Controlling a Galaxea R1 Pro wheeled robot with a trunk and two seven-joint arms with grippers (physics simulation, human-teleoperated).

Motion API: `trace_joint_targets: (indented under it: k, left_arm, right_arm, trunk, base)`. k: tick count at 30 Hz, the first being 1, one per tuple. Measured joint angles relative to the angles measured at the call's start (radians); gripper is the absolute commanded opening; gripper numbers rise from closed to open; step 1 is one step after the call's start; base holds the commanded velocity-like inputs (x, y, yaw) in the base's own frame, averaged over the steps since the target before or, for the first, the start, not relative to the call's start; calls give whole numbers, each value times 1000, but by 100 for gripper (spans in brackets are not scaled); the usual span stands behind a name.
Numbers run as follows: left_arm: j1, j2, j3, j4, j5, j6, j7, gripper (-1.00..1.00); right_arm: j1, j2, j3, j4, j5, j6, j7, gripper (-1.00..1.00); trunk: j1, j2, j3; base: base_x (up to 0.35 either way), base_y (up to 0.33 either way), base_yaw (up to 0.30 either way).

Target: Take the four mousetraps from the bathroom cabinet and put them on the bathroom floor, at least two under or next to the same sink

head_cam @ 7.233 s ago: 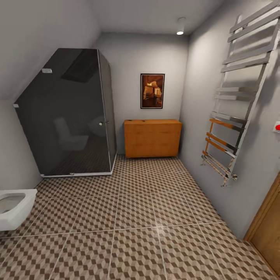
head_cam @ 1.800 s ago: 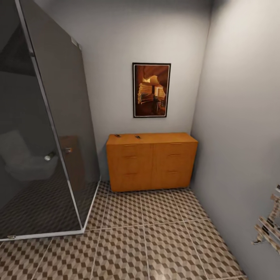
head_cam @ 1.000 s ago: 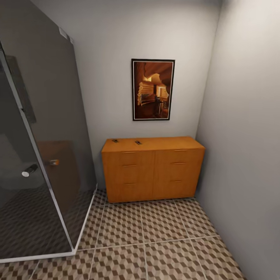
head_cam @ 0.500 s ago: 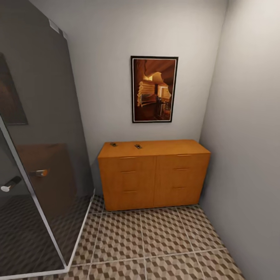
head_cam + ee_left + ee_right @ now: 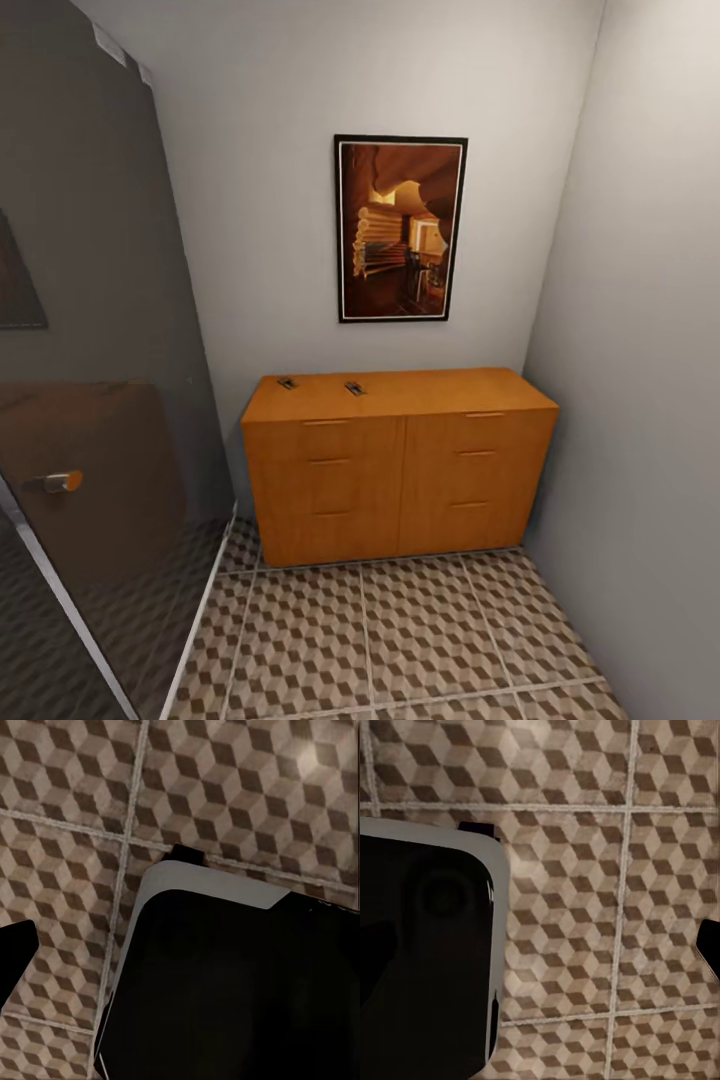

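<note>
**Facing the orange-brown cabinet at the bathroom's end wall**

Head view, surroundings:
- Orange-brown wooden cabinet (image 5: 397,470) stands against the grey back wall, square to the camera. Two columns of drawer fronts with thin handles.
- Two small dark items lie on its top near the left rear: one (image 5: 288,383) by the left corner, the other (image 5: 354,388) just to its right, apart from each other. They are too small to identify.
- Framed picture (image 5: 401,229) in brown and amber tones hangs on the wall above the cabinet, black frame.
- Dark glass shower screen (image 5: 90,420) closes off the left side and runs down to the floor. Its round handle (image 5: 60,482) shows low on the pane, and the cabinet's reflection is visible in the glass.
- Plain grey side wall (image 5: 640,350) closes the right side and meets the cabinet's right end.
- The screen and the side wall leave one strip of floor leading up to the cabinet's foot.

Task item in view:
- Bathroom floor (image 5: 420,630): large square tiles with pale grout lines, printed with small brown, tan and cream cubes. It lies in front of the cabinet and reaches under the shower screen's edge.
- The same tiling (image 5: 225,787) fills the area beneath both wrist cameras.

Wrist views:
- Left: a large dark rounded body with a pale grey rim (image 5: 225,982) over the tiles, and a dark wedge (image 5: 15,960) at the frame edge.
- Right: a similar dark body (image 5: 420,960) and a dark wedge (image 5: 709,949) at the edge.
- Left tool and right tool: I cannot tell whether the fingers are apart or together.
</note>
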Motion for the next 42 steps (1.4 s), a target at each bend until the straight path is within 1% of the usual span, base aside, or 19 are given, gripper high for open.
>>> trace_joint_targets:
  k: [31,35,42]
  left_arm:
    - [1,3,-1,1,1,0,-1,100]
    - [0,3,-2,1,0,-8,-1,100]
    - [0,2,-4,0,-1,-13,-1,100]
  right_arm:
    - [0,0,0,0,2,-6,-1,100]
    - [0,0,0,0,2,-6,-1,100]
    - [0,-1,0,0,2,-5,0,100]
  trunk:
    - [0,0,0]
    - [0,0,0]
    - [0,0,0]
  base:
    - [320,0,0]
    - [314,0,0]
    - [200,0,0]
